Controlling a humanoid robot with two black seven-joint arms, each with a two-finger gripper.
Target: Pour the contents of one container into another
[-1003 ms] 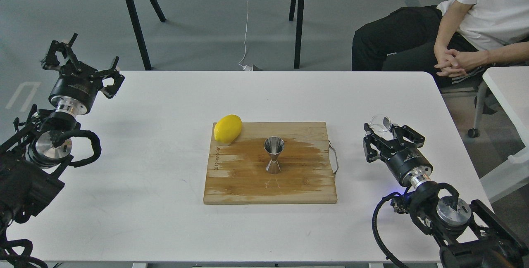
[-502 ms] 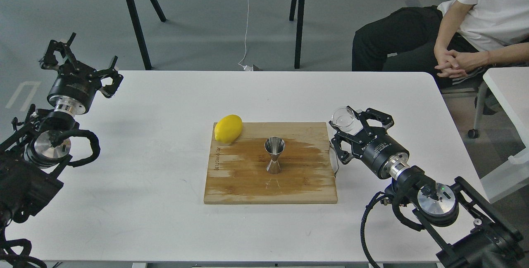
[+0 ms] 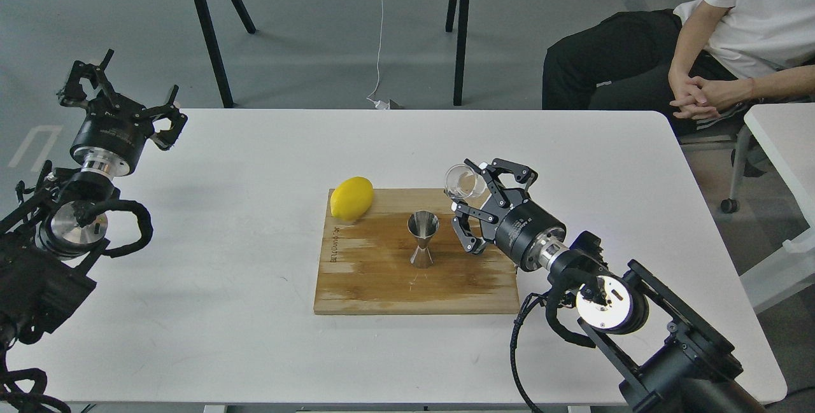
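The steel hourglass jigger (image 3: 423,238) stands upright in the middle of the wooden cutting board (image 3: 369,279). The small clear glass cup (image 3: 461,182) is held in my right gripper (image 3: 470,191), which is shut on it. The cup hangs above the board's right part, up and to the right of the jigger's mouth and apart from it, tilted toward the left. My left gripper (image 3: 121,91) is far off at the table's left back edge, open, with nothing between its fingers.
A yellow lemon (image 3: 351,198) lies on the board's back left corner. The board has a metal handle on its right side, behind my right arm. A seated person (image 3: 700,50) is beyond the table's right back corner. Another white table (image 3: 783,139) stands at the right.
My right gripper has carried the glass cup leftward from the table's right side to over the board, close to the jigger. The left arm barely moved.
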